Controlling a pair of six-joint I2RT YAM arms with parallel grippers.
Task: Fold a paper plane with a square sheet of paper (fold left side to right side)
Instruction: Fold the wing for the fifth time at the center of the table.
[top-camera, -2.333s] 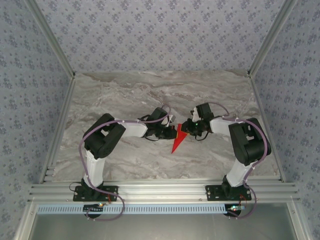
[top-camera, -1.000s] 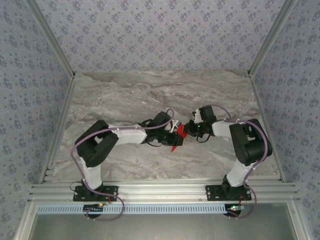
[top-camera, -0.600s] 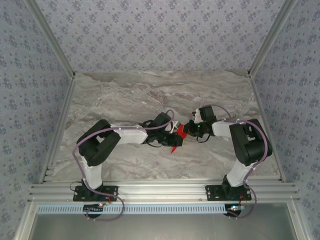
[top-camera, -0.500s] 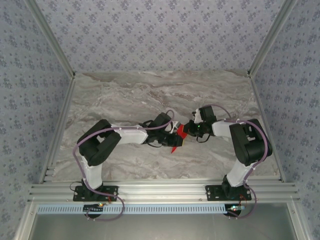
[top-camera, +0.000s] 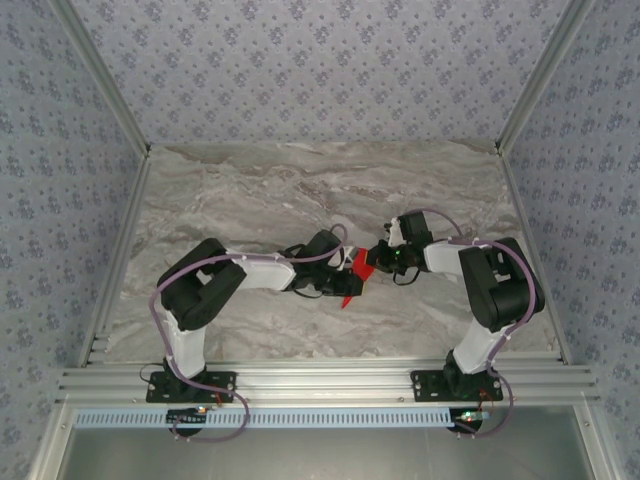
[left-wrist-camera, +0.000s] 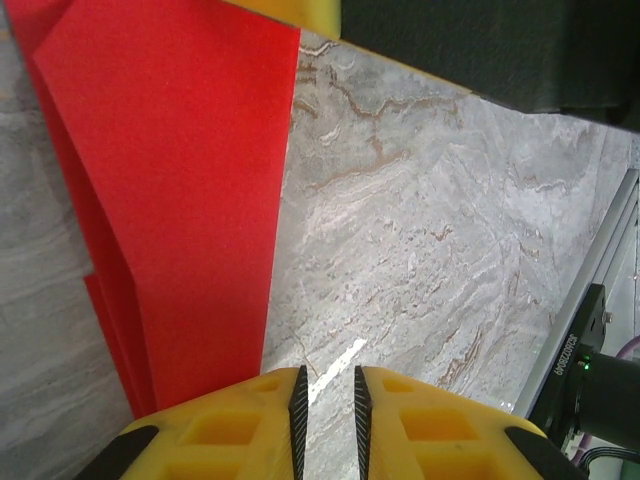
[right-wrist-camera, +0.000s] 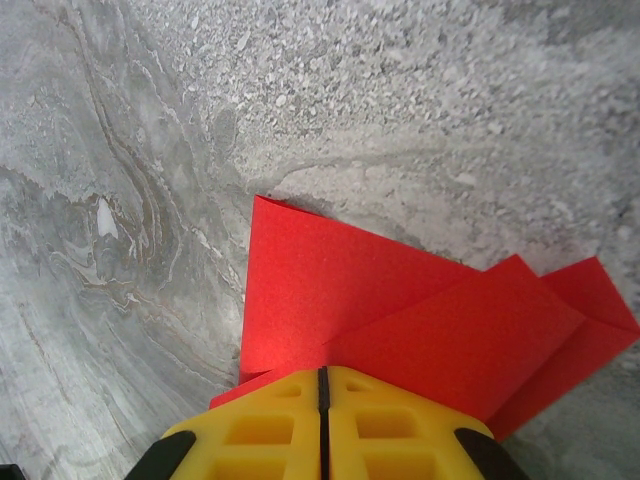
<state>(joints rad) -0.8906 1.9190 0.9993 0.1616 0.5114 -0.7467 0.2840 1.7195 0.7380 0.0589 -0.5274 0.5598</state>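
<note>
Top external: the folded sheet of paper (top-camera: 352, 280) lies mid-table, its tip toward 7 o'clock. My right gripper (right-wrist-camera: 322, 372) is closed at its 1 o'clock edge. My left gripper (left-wrist-camera: 327, 385), barely parted and empty, sits at 6. If I push now, the paper could slide and skew the crease.

Folded red paper (left-wrist-camera: 180, 200) beside narrowly parted left tool (left-wrist-camera: 327, 388); marble table (left-wrist-camera: 450, 240).

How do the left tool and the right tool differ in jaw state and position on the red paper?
The left tool has jaws slightly apart, bare table showing between them; the right tool has jaws shut tight. The red paper lies to one side of the left tool, but spreads straight ahead of the right tool. Both are yellow.
</note>
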